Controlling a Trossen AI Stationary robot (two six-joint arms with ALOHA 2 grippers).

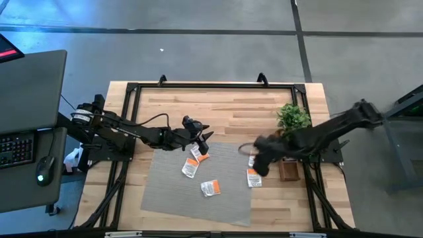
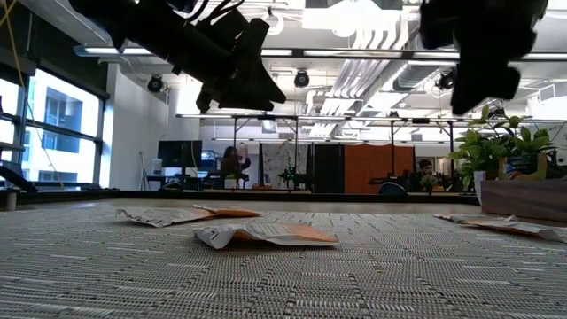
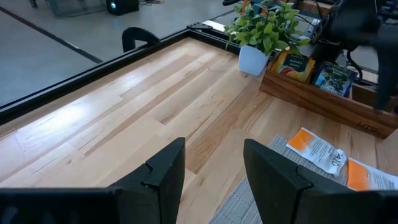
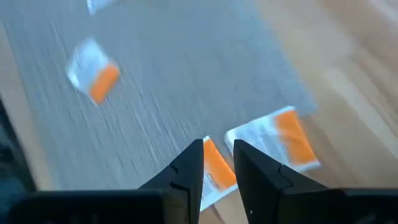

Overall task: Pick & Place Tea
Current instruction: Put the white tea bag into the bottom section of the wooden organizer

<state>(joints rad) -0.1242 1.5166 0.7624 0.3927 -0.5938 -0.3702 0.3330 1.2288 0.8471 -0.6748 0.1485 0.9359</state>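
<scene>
Five white-and-orange tea sachets (image 1: 211,188) lie flat on the grey mat (image 1: 172,192), none held. The right gripper (image 1: 259,166) hovers above the mat's right edge over one sachet, fingers slightly parted and empty. Farther back, the left gripper (image 1: 203,137) hangs spread and empty.

No text can be read anywhere. The white-and-orange paper tea sachets (image 3: 316,149) on the grey woven mat (image 1: 172,192) carry fine dark print, too small to make out, as do the packets (image 3: 333,77) in the brown wooden tray (image 3: 323,102).
</scene>
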